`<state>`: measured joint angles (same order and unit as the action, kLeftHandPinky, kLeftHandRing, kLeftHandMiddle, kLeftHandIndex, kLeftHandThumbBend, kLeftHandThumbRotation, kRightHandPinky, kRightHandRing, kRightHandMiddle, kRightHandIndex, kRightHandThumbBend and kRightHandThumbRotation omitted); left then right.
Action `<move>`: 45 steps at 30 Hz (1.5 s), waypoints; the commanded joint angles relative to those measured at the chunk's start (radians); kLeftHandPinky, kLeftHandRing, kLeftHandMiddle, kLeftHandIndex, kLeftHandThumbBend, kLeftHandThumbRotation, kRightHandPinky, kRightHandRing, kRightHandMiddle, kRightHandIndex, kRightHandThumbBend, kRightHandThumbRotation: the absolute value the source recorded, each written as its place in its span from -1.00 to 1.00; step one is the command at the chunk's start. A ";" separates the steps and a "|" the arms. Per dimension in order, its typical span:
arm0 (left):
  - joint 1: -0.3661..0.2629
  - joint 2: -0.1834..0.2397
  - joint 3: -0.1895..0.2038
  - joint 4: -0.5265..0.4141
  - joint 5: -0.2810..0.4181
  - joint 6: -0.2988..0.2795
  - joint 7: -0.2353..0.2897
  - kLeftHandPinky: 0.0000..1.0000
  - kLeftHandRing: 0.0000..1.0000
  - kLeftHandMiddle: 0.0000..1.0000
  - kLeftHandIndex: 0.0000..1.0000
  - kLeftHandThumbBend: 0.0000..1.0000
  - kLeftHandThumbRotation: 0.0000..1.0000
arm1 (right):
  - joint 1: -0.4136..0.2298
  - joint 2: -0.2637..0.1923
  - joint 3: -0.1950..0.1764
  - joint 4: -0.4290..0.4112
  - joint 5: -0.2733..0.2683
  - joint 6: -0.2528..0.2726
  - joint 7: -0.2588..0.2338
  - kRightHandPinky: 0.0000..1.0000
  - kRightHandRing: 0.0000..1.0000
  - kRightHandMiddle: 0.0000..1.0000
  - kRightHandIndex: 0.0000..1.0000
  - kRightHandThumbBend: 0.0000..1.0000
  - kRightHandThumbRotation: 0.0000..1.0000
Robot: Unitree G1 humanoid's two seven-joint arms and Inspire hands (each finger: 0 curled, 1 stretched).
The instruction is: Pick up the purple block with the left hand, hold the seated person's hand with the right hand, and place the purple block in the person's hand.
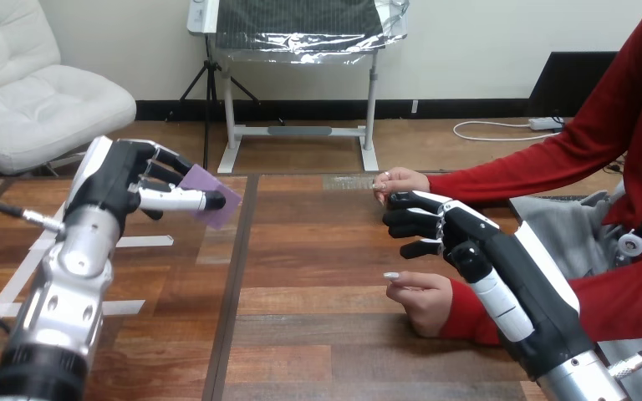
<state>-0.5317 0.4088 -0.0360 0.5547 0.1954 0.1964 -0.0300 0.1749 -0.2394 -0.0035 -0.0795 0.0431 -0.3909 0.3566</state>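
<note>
Purple block (pixel 207 182), only one, is in the left hand (pixel 113 188), which is up above the wooden table (pixel 301 334). The thumb (pixel 180 199) lies across the front face of the block and the fingers (pixel 163 171) are curled behind it. The block is pinched between them and stands tilted, and one corner sticks out past the tip of the thumb. The left forearm rises from the bottom edge, with the palm side of the hand turned toward the view's right.

The right hand (pixel 468 242) reaches in from the lower right, above the table, with its palm side turned toward the view's left. Two hands of the person show there, both with red sleeves. The person's upper hand (pixel 403 180) is loosely closed and sits just beside the front end of the right hand. I cannot tell whether the two touch, but the right hand does not hold it. The person's lower hand (pixel 425 299) rests on the table as a loose fist, just under the right hand.

Both of the person's hands are well apart from the fingers that pinch the block. In total there are one block, two robot hands and two hands of the person.
</note>
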 commanded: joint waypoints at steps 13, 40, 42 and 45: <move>0.062 -0.033 0.045 -0.169 -0.035 -0.048 0.000 -0.27 -0.17 -0.07 -0.09 0.28 -1.00 | -0.145 -0.023 -0.028 0.129 -0.043 -0.084 -0.041 0.45 0.55 0.57 0.60 0.71 0.87; 0.195 -0.090 0.104 -0.337 -0.124 -0.043 0.001 -0.29 -0.18 -0.10 -0.11 0.16 -1.00 | -0.340 -0.206 -0.022 0.293 -0.307 -0.056 -0.134 0.39 0.59 0.65 0.66 0.78 0.53; 0.205 -0.093 0.108 -0.352 -0.132 -0.040 0.003 -0.28 -0.18 -0.11 -0.12 0.15 -1.00 | -0.358 -0.221 -0.019 0.304 -0.323 -0.046 -0.135 0.37 0.58 0.65 0.66 0.79 0.52; 0.217 -0.097 0.112 -0.371 -0.142 -0.036 0.004 -0.28 -0.18 -0.11 -0.12 0.14 -1.00 | -0.379 -0.239 -0.014 0.315 -0.345 -0.029 -0.136 0.36 0.59 0.66 0.68 0.82 0.53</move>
<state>-0.2958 0.3259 0.0410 0.2767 0.0781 0.1672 -0.0337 -0.0963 -0.4410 -0.0127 0.2174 -0.2774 -0.4385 0.2423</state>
